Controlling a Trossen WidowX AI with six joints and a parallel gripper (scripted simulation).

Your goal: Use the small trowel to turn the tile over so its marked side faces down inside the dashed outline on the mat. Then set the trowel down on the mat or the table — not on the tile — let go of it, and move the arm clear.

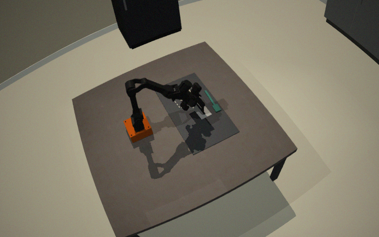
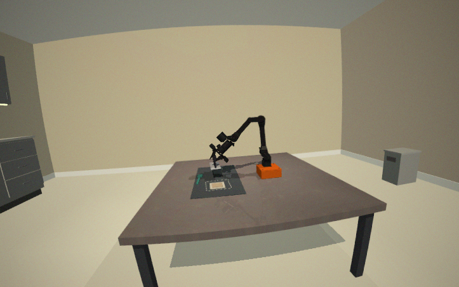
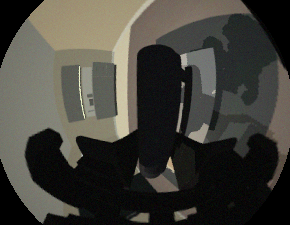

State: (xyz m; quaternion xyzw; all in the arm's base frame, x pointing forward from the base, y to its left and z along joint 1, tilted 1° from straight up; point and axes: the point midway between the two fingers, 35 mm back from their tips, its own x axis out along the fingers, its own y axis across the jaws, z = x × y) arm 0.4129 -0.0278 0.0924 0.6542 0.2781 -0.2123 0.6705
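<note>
The tile [image 2: 216, 185] lies flat inside the dashed outline [image 1: 176, 102] on the dark mat [image 1: 223, 129] [image 2: 236, 190], with a tan centre in a pale border facing up; its underside is hidden. In the top view the arm covers most of it. My gripper [image 1: 203, 109] [image 2: 214, 159] is shut on the trowel, whose thick dark handle [image 3: 157, 99] fills the middle of the wrist view. It is behind the tile in the exterior view, apart from it. A pale flat piece [image 1: 205, 114] [image 2: 215, 166] shows at the fingertips; I cannot tell whether it is the blade.
A green flat-bladed tool [image 1: 212, 99] [image 2: 199, 178] lies along the mat's outer side, away from the arm's base. The orange base [image 1: 140, 133] [image 2: 268, 171] stands on the brown table [image 1: 111, 176] [image 2: 277, 210]. The arm arches over the mat and casts a broad shadow.
</note>
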